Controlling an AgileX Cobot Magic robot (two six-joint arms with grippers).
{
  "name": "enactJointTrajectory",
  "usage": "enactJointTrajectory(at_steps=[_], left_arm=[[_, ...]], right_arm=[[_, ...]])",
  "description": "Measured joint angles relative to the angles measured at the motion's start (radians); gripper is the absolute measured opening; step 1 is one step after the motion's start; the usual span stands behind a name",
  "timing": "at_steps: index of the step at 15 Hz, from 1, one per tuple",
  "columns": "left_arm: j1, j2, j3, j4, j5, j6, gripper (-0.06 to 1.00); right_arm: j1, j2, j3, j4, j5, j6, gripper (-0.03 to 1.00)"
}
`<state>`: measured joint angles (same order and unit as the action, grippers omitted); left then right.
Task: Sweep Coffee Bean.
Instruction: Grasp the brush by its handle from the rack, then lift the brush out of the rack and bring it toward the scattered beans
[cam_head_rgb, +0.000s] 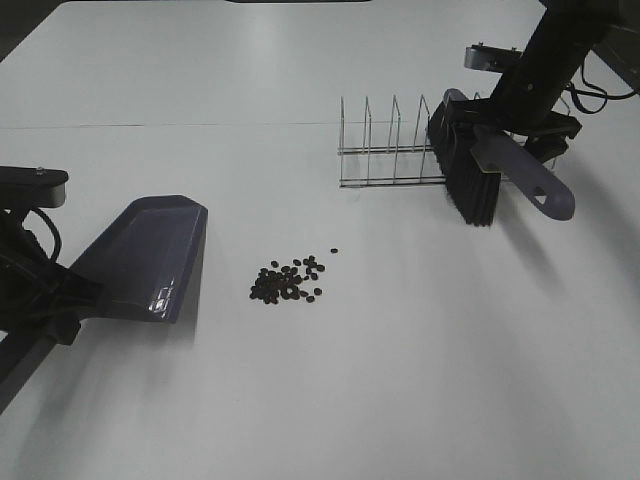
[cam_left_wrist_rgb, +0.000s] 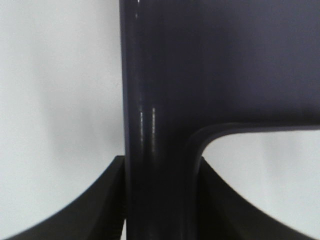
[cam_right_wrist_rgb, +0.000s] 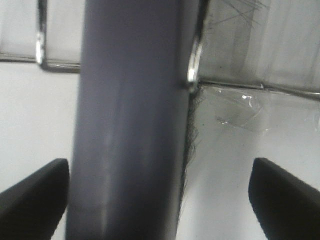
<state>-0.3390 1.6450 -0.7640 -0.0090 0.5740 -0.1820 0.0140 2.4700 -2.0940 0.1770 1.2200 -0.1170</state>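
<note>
We judge the sweeping itself has not begun. The coffee beans lie in one loose pile on the bare desk, about midway between its left and right edges, with one stray bean just beyond the pile toward the far edge. None of them is in the dustpan.

The dustpan side looks ready. The left gripper is clamped tight on the dustpan's handle, with a finger pressed against each side of it. The pan sits toward the left edge of the desk, its open mouth turned to the beans but clearly apart from them.

The brush is where we think the work stands now. It leans, bristles down, against the end of the wire rack toward the far right corner. The right gripper straddles the brush handle with its jaws spread wide. One finger is close beside the handle and the other is well clear, so nothing is gripped yet.

By our reckoning, what is left is to close on the brush, carry it to the pile, and push the beans into the pan.
</note>
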Motion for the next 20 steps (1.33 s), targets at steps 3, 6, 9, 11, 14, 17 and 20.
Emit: enactJointTrajectory(at_steps=[3,6,9,11,14,17,20], left_arm=[[0.000,0.000,0.000,0.000,0.000,0.000,0.32],[0.000,0.000,0.000,0.000,0.000,0.000,0.32],[0.000,0.000,0.000,0.001,0.000,0.000,0.32],[0.000,0.000,0.000,0.009,0.000,0.000,0.32],[0.000,0.000,0.000,0.009,0.000,0.000,0.32],[0.000,0.000,0.000,0.009,0.000,0.000,0.32],[0.000,0.000,0.000,0.003,0.000,0.000,0.32]], right_arm=[[0.000,0.009,-0.003,0.002,-0.001,0.001,0.79],[0.000,0.010,-0.006,0.002,-0.001,0.001,0.63],[0.000,0.010,-0.008,-0.023,-0.001,0.001,0.53],[0.002,0.006,-0.008,-0.031,-0.001,0.001,0.53],[0.003,-0.014,-0.008,-0.034,-0.001,0.001,0.53],[0.003,-0.046,-0.008,-0.034,0.000,0.001,0.52],[0.003,-0.046,-0.008,-0.034,0.000,0.001,0.52]])
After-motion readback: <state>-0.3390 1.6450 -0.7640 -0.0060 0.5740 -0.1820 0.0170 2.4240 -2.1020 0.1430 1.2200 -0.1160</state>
